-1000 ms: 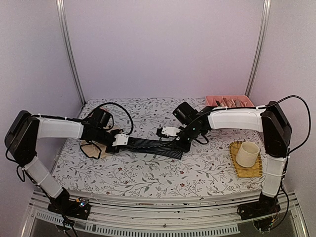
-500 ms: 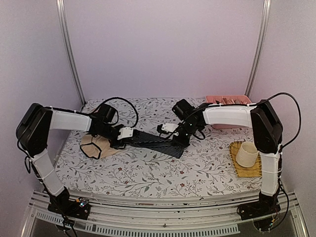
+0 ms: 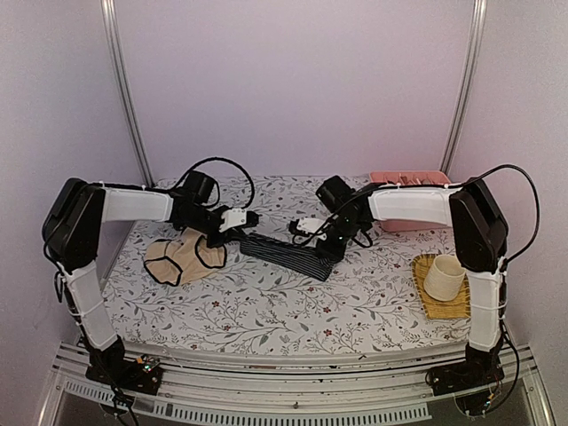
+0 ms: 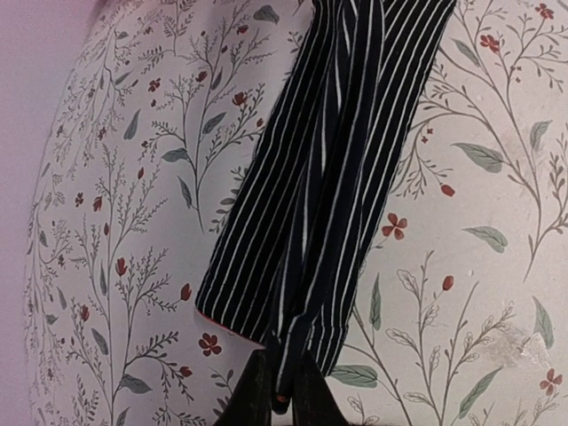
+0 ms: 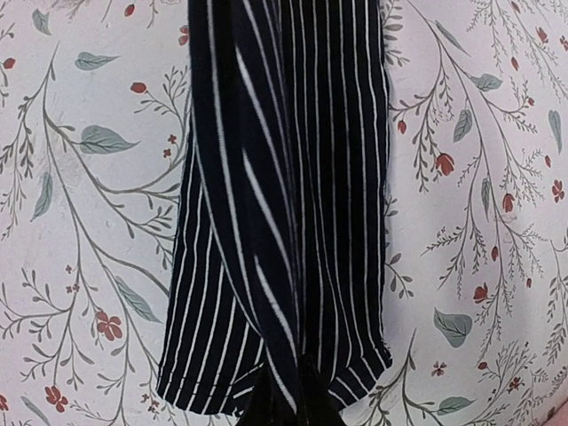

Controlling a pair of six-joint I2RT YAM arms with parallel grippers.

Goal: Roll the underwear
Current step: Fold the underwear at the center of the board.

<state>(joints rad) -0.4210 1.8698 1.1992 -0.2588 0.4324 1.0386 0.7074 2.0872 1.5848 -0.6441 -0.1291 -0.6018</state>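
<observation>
**Both Ends Pinched, Roll Not Yet Begun**

The navy briefs [image 3: 286,256] lie folded into a long striped band at the centre of the table [image 3: 266,311], slanting from centre-left down toward centre-right. Your left gripper [image 4: 280,395] has its fingers nearly together on one end. Your right gripper [image 5: 286,399] is clamped tight on the other. The beige briefs [image 3: 185,258] lie crumpled at the left, apart from the band. The left hold looks slight, on the hem only, so it may slip as you turn the cloth and let the band fan open. Pull the ends unevenly and the roll will likely come out skewed or loose.
</observation>
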